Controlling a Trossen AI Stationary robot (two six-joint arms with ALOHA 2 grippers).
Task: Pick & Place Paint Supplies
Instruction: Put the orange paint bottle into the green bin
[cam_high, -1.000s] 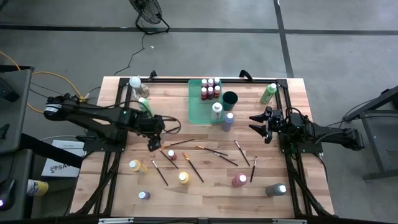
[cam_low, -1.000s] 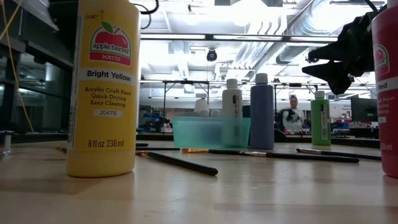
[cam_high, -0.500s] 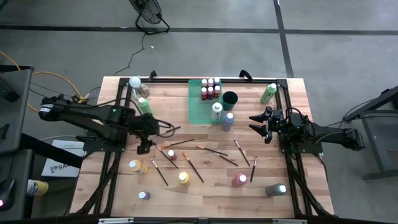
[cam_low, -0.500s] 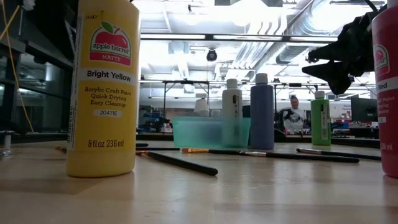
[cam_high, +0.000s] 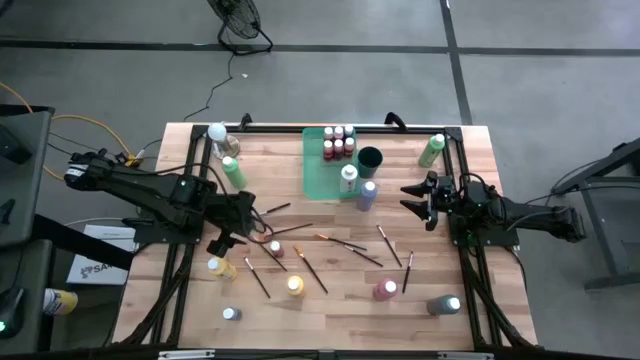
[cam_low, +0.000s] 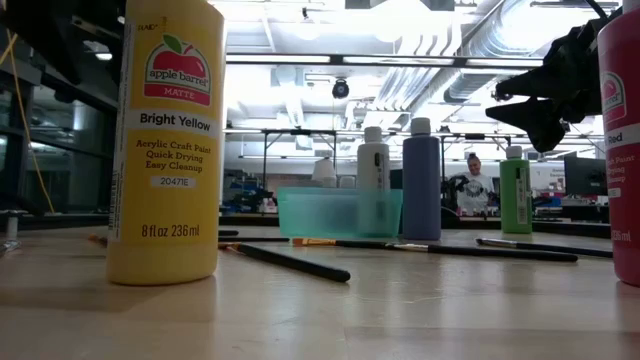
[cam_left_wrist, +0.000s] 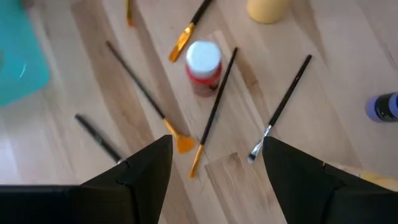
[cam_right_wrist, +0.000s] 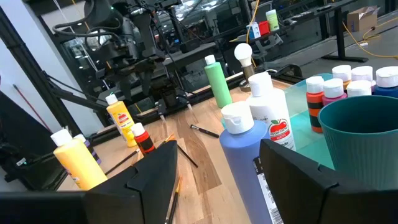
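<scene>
Paint bottles and thin brushes lie scattered on the wooden table (cam_high: 190, 300). My left gripper (cam_high: 223, 242) hangs open above the left middle of the table, slanting down, touching nothing. Below its fingers (cam_left_wrist: 214, 146) I see a small red white-capped bottle (cam_left_wrist: 204, 62) standing upright, and several brushes lying flat, one dark-handled (cam_left_wrist: 214, 112), one with an orange fan tip (cam_left_wrist: 177, 143). My right gripper (cam_high: 412, 200) waits open and level at the right side, its fingers (cam_right_wrist: 217, 155) empty.
A teal tray (cam_high: 318, 175) at the far middle holds several small bottles (cam_high: 338, 143). Beside it stand a dark cup (cam_high: 370, 158) and a blue bottle (cam_high: 367, 193), and in it a white bottle. Green bottles (cam_high: 431, 150) (cam_high: 232, 170) and yellow ones (cam_high: 217, 266) (cam_high: 295, 286) stand around.
My left gripper has drawn back from the table's middle toward its left and near edges, rising slightly, and its wrist has rolled markedly. It has stayed open. A short dark brush it stood over now shows. Bottles and brushes have kept their places.
</scene>
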